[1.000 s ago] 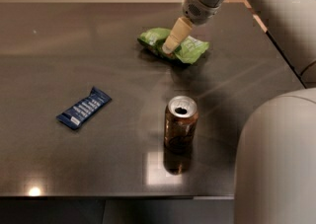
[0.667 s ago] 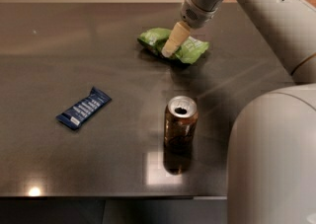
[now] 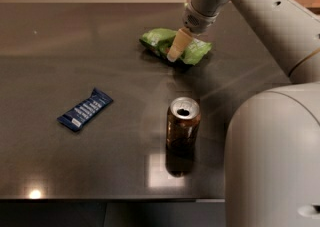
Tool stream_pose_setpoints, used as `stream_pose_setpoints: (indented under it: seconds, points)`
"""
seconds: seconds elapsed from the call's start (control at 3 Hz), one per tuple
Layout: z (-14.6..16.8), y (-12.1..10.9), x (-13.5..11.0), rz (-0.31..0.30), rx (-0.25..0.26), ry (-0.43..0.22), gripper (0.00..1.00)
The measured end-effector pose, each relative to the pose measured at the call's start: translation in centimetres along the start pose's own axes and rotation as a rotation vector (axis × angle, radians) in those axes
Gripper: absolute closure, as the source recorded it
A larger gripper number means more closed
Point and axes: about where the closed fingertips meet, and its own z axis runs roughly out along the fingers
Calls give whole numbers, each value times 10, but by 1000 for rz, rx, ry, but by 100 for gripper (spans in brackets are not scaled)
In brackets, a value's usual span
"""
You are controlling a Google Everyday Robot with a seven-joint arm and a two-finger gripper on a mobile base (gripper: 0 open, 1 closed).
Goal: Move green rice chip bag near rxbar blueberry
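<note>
Camera view: the gripper (image 3: 175, 51) is down on the middle of the green rice chip bag (image 3: 196, 51), at the table's (image 3: 70, 46) 1 o'clock; whether it has closed on the bag I cannot tell. The move looks barely begun, since the bag lies well apart from the rxbar blueberry (image 3: 85, 110), which sits toward 8 o'clock from it. The bag's long axis runs roughly 9 to 3 o'clock. A bronze drink can (image 3: 183, 127) stands at 6 o'clock from the bag.

The gripper (image 3: 175, 53) is touching the green rice chip bag (image 3: 155, 40) lying on the dark bench (image 3: 75, 46). A bronze can (image 3: 183, 126) is standing near the gripper; the rxbar blueberry (image 3: 85, 109) is lying well apart from it.
</note>
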Motion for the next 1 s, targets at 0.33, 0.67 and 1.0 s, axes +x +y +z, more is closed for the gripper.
stream_pose_setpoints:
  seconds: [0.33,0.67,1.0]
  points:
    - [1,-3,2,-1,1,-2,41]
    - [-2,-3,3,-6,5,-2,64]
    - [-8,-1,4,-5,3,-1,88]
